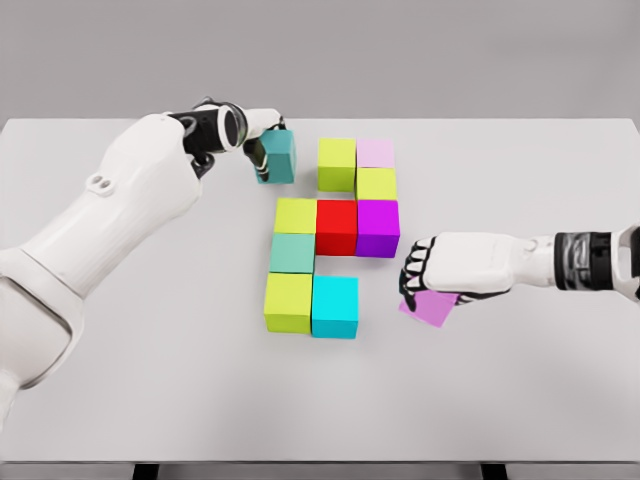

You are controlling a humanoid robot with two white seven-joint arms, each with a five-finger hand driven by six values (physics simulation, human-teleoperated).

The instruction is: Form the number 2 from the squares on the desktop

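While blocks cluster mid-table:
Surface: white table [150, 400], grey wall behind.
Left hand [262, 140]: grips teal cube [277, 157].
Right hand [432, 268]: clasps pink cube [432, 307].

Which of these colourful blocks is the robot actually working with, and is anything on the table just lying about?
Part of the job:
- teal block in the left hand
- pink block under the right hand
- nine placed blocks, among them the red block, purple block and cyan block

Just lying about:
- nothing visible; only the white table itself
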